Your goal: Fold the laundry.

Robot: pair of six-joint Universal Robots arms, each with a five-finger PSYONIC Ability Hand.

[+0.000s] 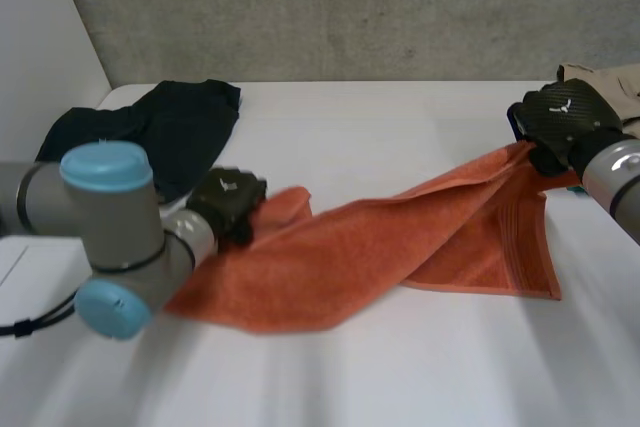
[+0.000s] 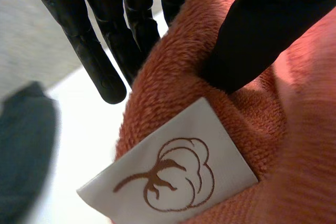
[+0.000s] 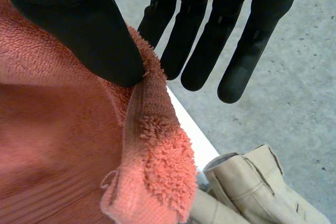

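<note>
An orange towel [image 1: 380, 247] hangs stretched between my two hands, sagging onto the white table [image 1: 400, 377] in the middle. My left hand [image 1: 230, 202] holds its left end: the thumb [image 2: 273, 30] presses the terry cloth [image 2: 173, 77] against the fingers [image 2: 100, 61], just above a white label [image 2: 173, 174] with a cotton-boll print. My right hand [image 1: 565, 122] is raised at the far right and pinches the towel's other corner. There the thumb [image 3: 79, 30] clamps the hemmed edge [image 3: 147, 145] against the nearest finger, while the other fingers [image 3: 247, 51] stay straight.
A dark garment [image 1: 150, 132] lies crumpled at the back left of the table, close behind my left hand. A beige garment [image 1: 610, 82] sits at the back right corner by the table edge, under my right hand [image 3: 252, 182]. A grey wall stands behind the table.
</note>
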